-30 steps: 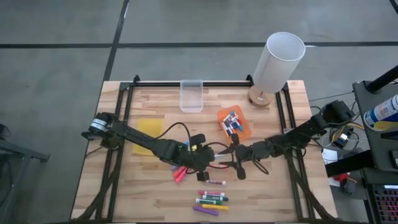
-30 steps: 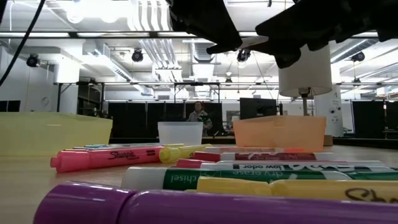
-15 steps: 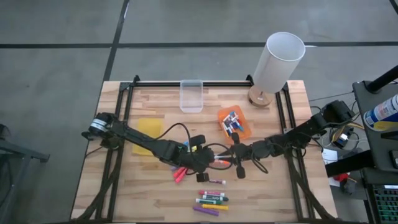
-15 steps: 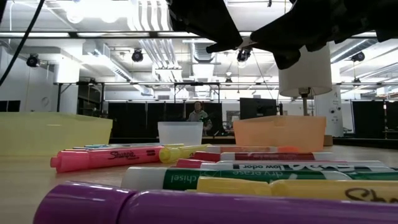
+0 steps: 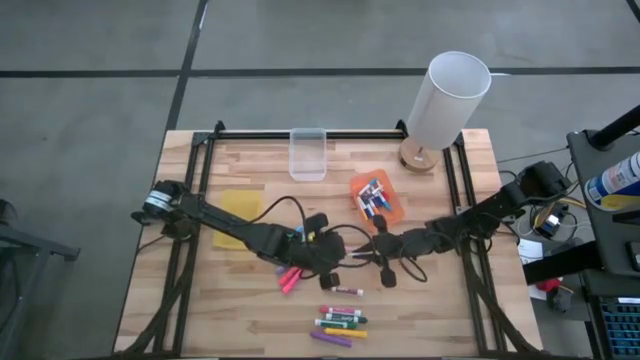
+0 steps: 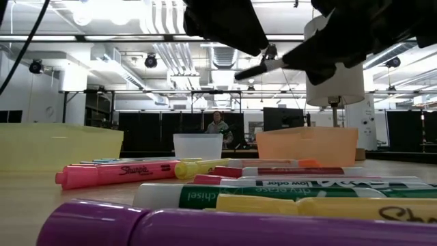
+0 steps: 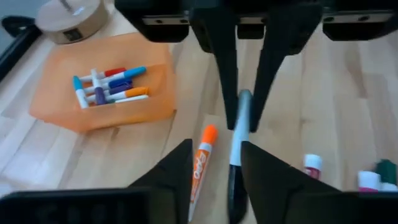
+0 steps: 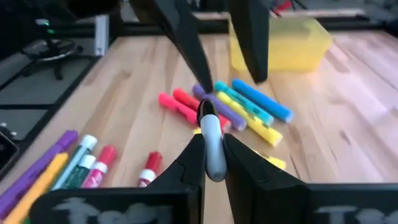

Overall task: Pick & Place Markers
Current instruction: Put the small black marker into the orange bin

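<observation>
A hand-over in mid-air over the middle of the desk looks to be the step in hand. The right gripper pinches a slim white marker with a black cap between its fingers, the barrel pointing out toward the left arm. The left gripper faces it with its fingers spread, one on each side of the marker's far tip; from the left wrist view I cannot tell whether they touch it, but they do not appear to have closed.

If the marker is meant for the orange bin, which already holds several markers and lies near the right arm, the next move calls for one gripper alone to keep hold and carry it there.

Below, an orange-capped marker lies on the desk, and more loose markers lie nearer the front edge, with a pink highlighter beside the left gripper.
</observation>
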`<state>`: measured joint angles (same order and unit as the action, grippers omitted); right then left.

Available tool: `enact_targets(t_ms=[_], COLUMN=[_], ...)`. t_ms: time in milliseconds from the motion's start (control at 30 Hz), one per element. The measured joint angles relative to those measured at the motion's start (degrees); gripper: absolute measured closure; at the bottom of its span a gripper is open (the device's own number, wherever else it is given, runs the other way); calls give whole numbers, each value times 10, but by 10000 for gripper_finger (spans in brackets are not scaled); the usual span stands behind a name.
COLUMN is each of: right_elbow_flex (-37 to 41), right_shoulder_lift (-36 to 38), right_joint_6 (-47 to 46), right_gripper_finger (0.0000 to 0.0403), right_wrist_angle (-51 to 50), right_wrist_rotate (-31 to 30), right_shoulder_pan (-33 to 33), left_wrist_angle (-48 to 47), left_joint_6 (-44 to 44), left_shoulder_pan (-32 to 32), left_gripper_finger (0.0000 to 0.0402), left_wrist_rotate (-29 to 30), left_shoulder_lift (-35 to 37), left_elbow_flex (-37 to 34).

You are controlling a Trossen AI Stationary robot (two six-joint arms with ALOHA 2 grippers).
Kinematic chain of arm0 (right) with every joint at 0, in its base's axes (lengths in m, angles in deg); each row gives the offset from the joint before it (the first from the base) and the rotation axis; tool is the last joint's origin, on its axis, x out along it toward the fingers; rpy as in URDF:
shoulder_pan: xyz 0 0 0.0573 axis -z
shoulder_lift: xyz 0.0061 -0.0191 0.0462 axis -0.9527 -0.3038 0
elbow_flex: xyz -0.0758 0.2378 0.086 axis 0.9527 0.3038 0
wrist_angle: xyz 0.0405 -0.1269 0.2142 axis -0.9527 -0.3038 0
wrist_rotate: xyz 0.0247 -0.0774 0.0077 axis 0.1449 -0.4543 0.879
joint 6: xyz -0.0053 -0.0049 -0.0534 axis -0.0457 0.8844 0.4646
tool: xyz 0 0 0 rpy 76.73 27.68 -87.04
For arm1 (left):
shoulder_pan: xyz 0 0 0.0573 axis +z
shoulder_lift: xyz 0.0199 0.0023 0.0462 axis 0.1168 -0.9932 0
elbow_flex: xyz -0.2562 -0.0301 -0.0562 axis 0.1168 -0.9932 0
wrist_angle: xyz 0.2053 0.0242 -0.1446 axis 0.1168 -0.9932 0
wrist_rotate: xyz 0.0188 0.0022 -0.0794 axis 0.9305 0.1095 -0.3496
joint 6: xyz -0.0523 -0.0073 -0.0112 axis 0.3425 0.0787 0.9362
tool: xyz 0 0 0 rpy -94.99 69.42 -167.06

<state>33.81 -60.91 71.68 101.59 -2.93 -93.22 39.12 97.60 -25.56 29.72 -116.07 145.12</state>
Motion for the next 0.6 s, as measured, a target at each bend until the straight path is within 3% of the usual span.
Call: enact_targets(t_ms=[200,467,600], right_elbow_flex=[0,0,0], right_shoulder_lift=[23,79,97], right_joint_6=[-48,-176,-247], right_gripper_finger=[370,370,370], right_wrist_angle=[-96,-299,-378], right_wrist_rotate=[-65,-281,-321], right_shoulder_pan=[24,28,33], left_wrist_angle=[-1,-4,-4], left_joint_6=[-5,-5,-4], left_shoulder_pan=[0,-1,-1], left_gripper_finger=[245,243,243], left_wrist_rotate=[2,0,0], left_shoulder_lift=[1,1,1], left_elbow_flex=[0,0,0])
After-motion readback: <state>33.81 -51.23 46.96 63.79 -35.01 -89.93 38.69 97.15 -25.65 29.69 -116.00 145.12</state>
